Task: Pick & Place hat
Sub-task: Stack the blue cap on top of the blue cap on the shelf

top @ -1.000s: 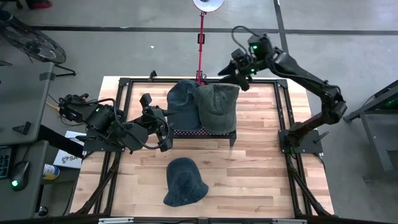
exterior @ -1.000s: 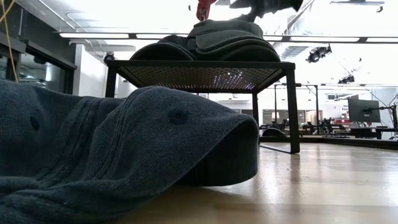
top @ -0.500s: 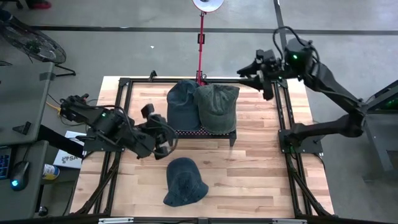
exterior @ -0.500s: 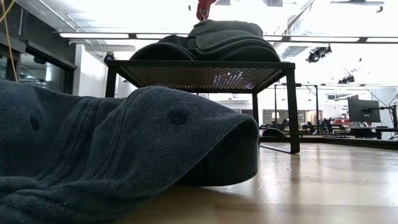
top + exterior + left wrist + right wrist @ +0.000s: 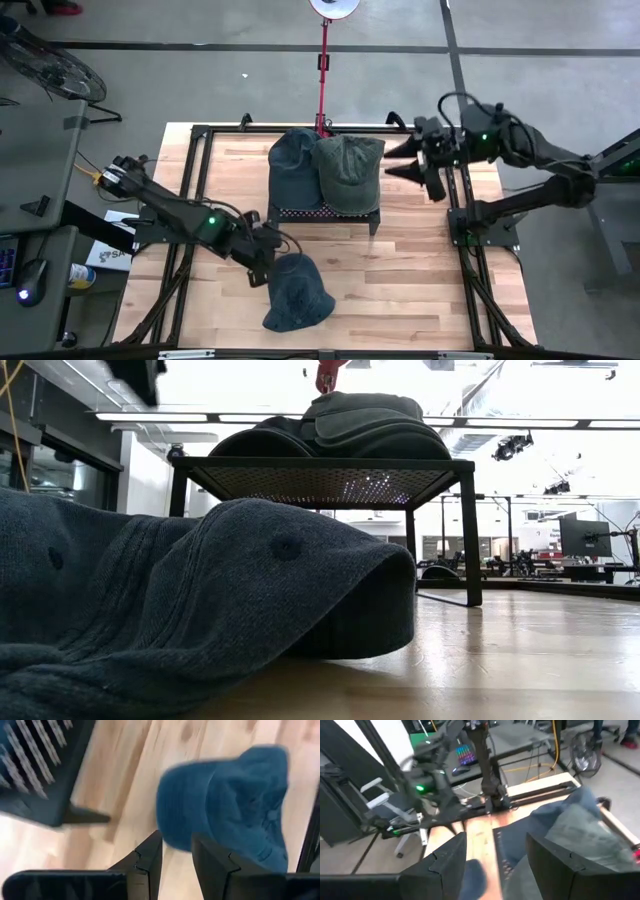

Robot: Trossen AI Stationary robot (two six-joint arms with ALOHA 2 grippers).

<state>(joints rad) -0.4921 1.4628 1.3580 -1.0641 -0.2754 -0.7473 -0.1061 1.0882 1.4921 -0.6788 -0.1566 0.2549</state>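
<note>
Reach step: left tool (image 5: 262, 262), narrowly parted and empty, hovers at lower centre beside the dark blue cloth hat (image 5: 296, 292); next, close on its edge

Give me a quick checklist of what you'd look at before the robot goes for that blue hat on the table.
1. Blue hat lies free on the wooden table: ok.
2. Left gripper is at the hat's edge: not ok, not yet.
3. Left gripper open with a small gap, as the left wrist view shows: ok.
4. Hat fabric between its fingers: not ok, not yet.
5. Right gripper waits beside the rack, away from the hat: ok.
6. Room on the rack for another hat: not ok.
</note>
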